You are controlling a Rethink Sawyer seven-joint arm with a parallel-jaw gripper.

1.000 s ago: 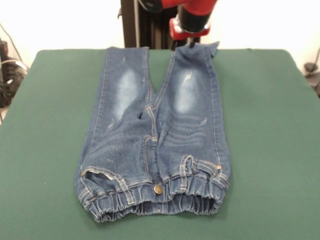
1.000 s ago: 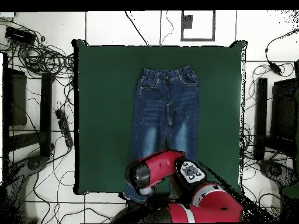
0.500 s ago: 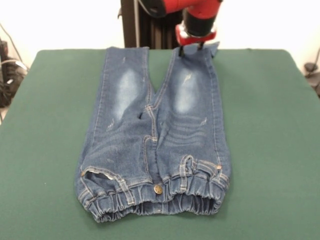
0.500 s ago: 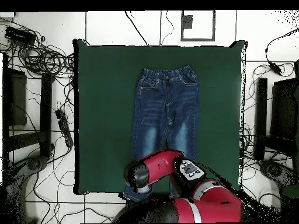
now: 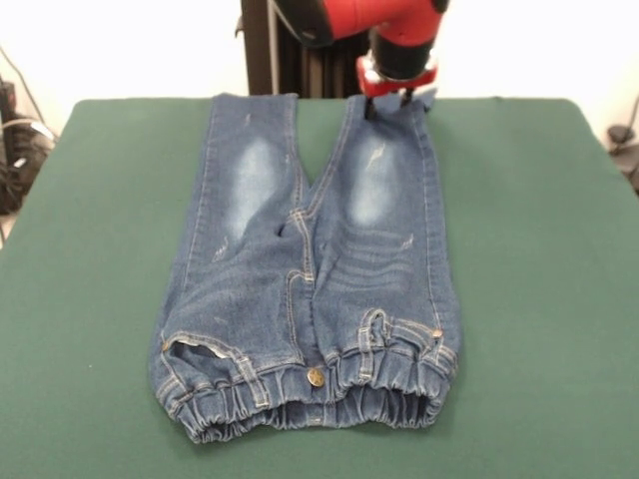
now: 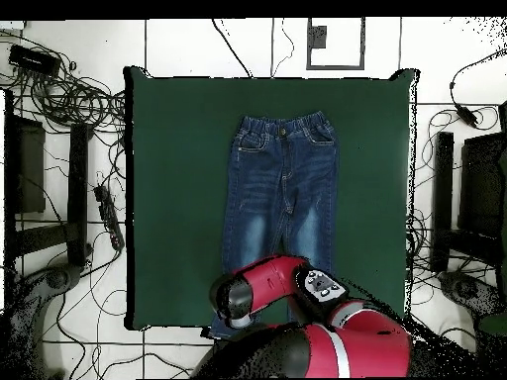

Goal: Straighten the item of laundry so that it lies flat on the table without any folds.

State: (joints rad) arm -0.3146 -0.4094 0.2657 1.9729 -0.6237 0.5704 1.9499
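The item of laundry, a small pair of blue jeans [image 5: 310,269], lies spread on the green table [image 5: 539,249]. Its gathered waistband points to the near edge and both legs run to the far edge. In the overhead view the jeans [image 6: 282,183] lie in the middle of the table [image 6: 168,178], and the arm's red wrist [image 6: 253,292] covers the end of one leg. My gripper [image 5: 387,101] hangs open just above the hem of the right-hand leg, its two dark fingers apart with nothing between them. The hem corner [image 5: 429,93] beside it is slightly turned up.
Cables and dark equipment [image 6: 59,109] lie on the floor around the table. The black pedestal column [image 5: 290,50] rises behind the far edge. Bare green cloth stretches wide on both sides of the jeans.
The gripper has come down a little toward the leg hem and shifted slightly to the right in the front view. Both fingers now show apart. The jeans have not moved.
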